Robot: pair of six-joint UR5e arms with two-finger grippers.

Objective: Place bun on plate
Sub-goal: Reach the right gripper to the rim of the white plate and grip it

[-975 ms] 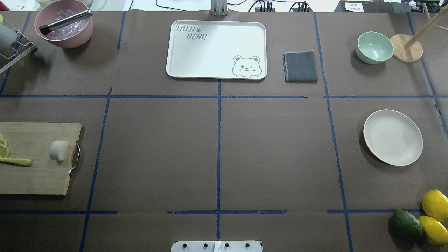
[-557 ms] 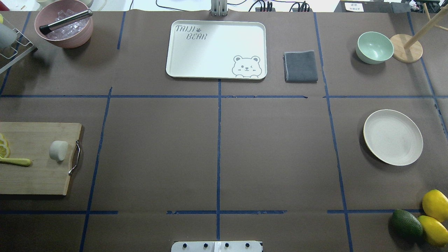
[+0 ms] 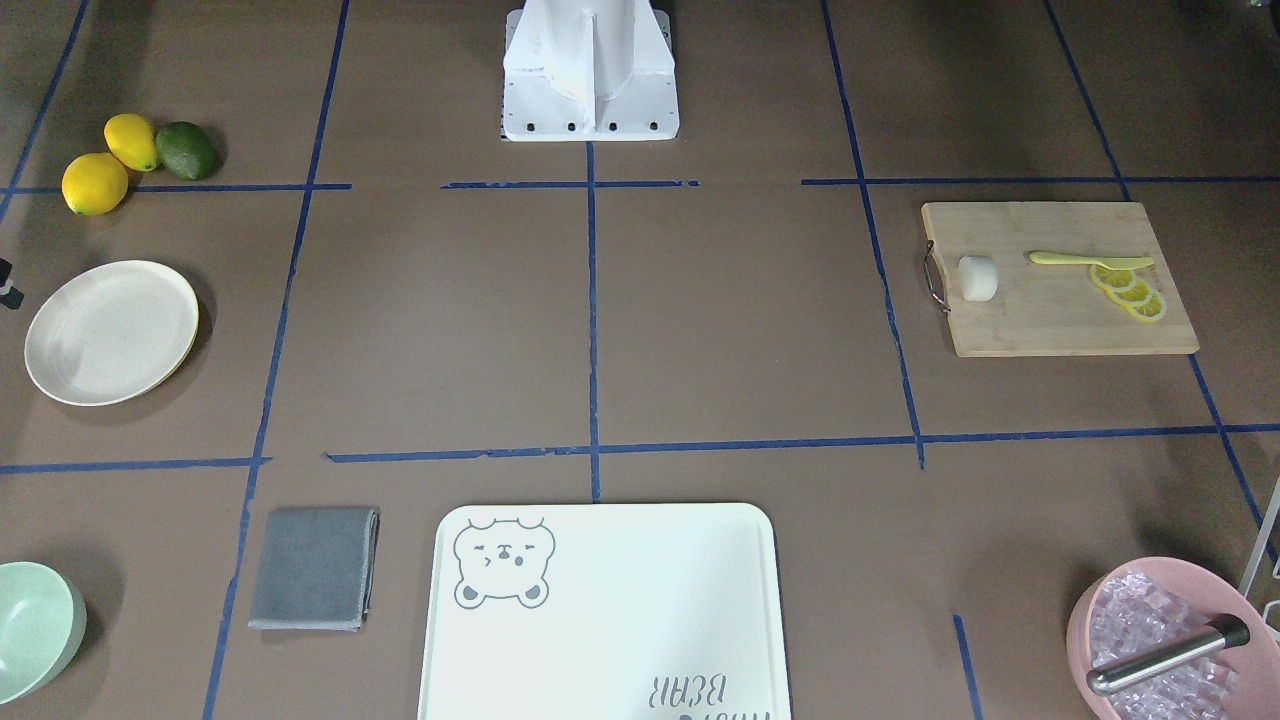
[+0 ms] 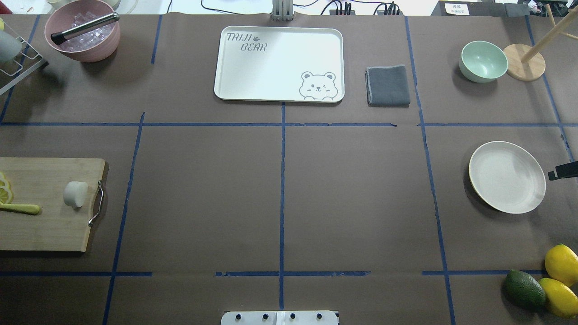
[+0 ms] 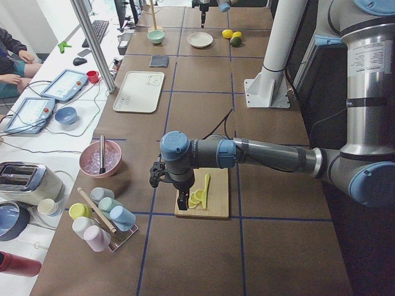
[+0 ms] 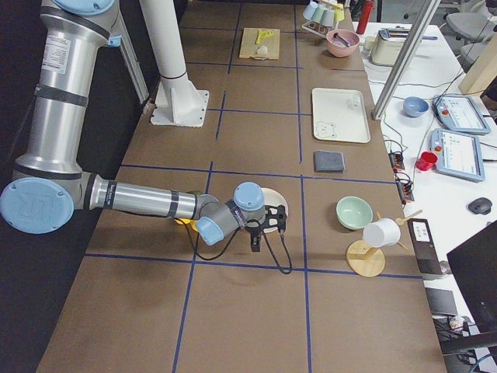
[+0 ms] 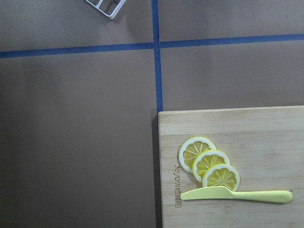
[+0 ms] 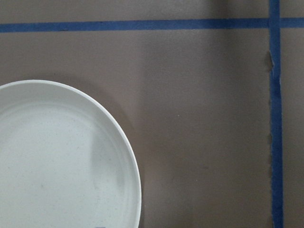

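Now, bun [image 4: 75,194] on cutting board [image 4: 45,225] beside its metal handle, well apart from plate [image 4: 506,177]; left hand [image 5: 181,201] over board, right hand [image 6: 255,239] just beside plate; cannot tell whether either is open or closed.

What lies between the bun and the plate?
Overhead view: past the cutting board's handle, only brown table cover crossed by blue tape lines separates bun and plate.

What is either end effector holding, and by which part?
Nothing that shows: the bun lies free on the cutting board, the plate is bare, both untouched.
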